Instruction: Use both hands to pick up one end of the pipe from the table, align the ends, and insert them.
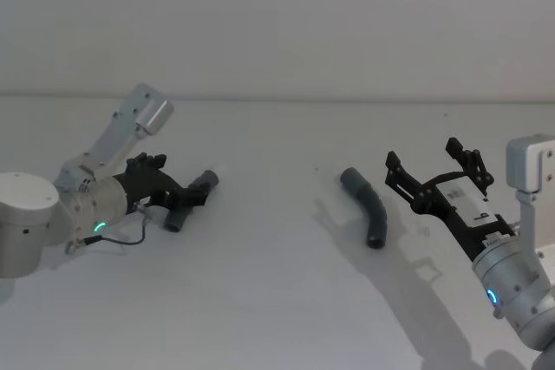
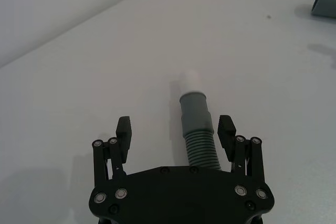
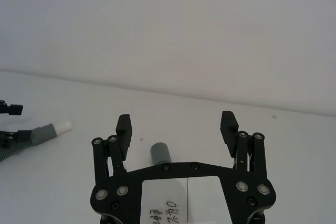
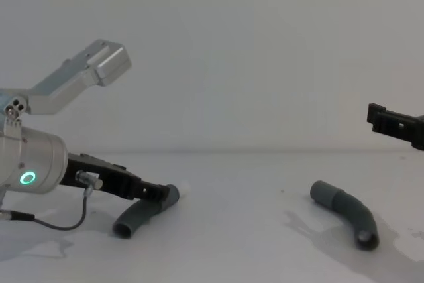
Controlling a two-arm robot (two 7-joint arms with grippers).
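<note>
The plain grey pipe piece [image 1: 368, 205] lies curved on the white worktop [image 1: 277, 301]. The right pincer [image 1: 422, 155] hangs just to its right, above the surface, jaws spread wide with nothing between them. Well apart to that piece's left rests the other pipe piece [image 2: 195, 121] (the one with the white tip [image 2: 190, 78]), with the left pincer [image 2: 175, 129] low over it, jaws spread either side of its ribbed bend, not gripping it.
</note>
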